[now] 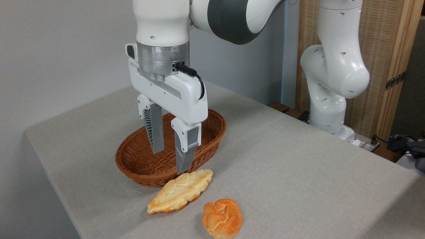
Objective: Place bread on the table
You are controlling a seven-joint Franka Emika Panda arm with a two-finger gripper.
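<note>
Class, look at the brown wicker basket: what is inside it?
The wicker basket shows only bare woven floor and wall; no bread inside. The open end effector hangs before it, covering part of the interior, so that strip stays unseen.

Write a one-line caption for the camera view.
Open gripper above braided bread lying on the table beside the basket and bun.

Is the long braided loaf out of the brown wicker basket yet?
Out. The long pale-golden braided loaf lies flat on the grey table, just in front of the brown wicker basket.
</note>
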